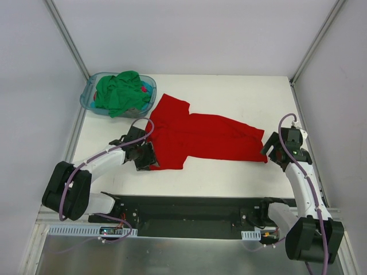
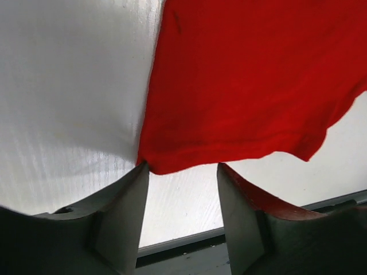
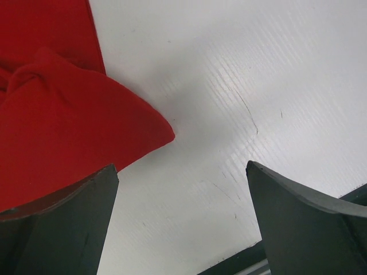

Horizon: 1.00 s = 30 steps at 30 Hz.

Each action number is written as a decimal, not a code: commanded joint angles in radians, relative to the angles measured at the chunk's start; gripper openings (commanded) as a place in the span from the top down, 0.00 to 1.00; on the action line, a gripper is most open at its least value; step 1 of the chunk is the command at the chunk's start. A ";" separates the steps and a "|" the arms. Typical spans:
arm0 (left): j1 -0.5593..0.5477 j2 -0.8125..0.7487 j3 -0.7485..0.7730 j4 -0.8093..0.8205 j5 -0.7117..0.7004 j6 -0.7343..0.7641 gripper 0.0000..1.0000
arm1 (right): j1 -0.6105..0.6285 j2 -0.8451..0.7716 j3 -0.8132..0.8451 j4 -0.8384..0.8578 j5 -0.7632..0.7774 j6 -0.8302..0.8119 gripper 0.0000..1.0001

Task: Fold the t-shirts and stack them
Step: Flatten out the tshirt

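Observation:
A red t-shirt (image 1: 198,137) lies spread, partly rumpled, across the middle of the white table. My left gripper (image 1: 147,158) is open and empty at the shirt's near left corner; in the left wrist view the red hem (image 2: 172,160) sits just past my fingertips (image 2: 142,172). My right gripper (image 1: 269,150) is open and empty at the shirt's right end; in the right wrist view a red corner (image 3: 155,134) lies just beyond the left finger (image 3: 86,206). A green t-shirt (image 1: 117,91) is heaped in the basket.
A clear blue plastic basket (image 1: 90,98) stands at the table's back left, holding the green shirt and other coloured cloth. The table's near edge and a black rail (image 1: 189,209) run below the shirt. Grey walls close in both sides.

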 commanded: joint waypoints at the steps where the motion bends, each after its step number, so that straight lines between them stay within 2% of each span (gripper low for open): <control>1: -0.024 0.055 0.019 0.028 0.000 -0.039 0.51 | -0.007 -0.017 0.008 0.009 0.028 0.008 0.04; 9: -0.031 0.068 0.019 0.005 -0.054 -0.056 0.56 | -0.009 0.001 0.007 0.008 0.022 0.006 0.04; 13: -0.041 0.035 0.041 -0.068 -0.170 -0.050 0.58 | -0.009 0.008 0.010 0.003 0.023 0.004 0.04; 16: -0.042 0.049 0.067 -0.104 -0.203 -0.046 0.60 | -0.009 0.014 0.011 0.003 0.020 0.004 0.04; 22: -0.151 0.162 0.143 -0.138 -0.285 -0.073 0.62 | -0.009 0.020 0.010 0.006 0.019 0.006 0.04; 29: -0.171 0.295 0.194 -0.171 -0.308 -0.085 0.83 | -0.009 0.020 0.010 0.006 0.016 0.001 0.04; 30: -0.171 0.296 0.197 -0.171 -0.321 -0.085 0.92 | -0.009 0.020 0.010 0.005 0.013 0.000 0.04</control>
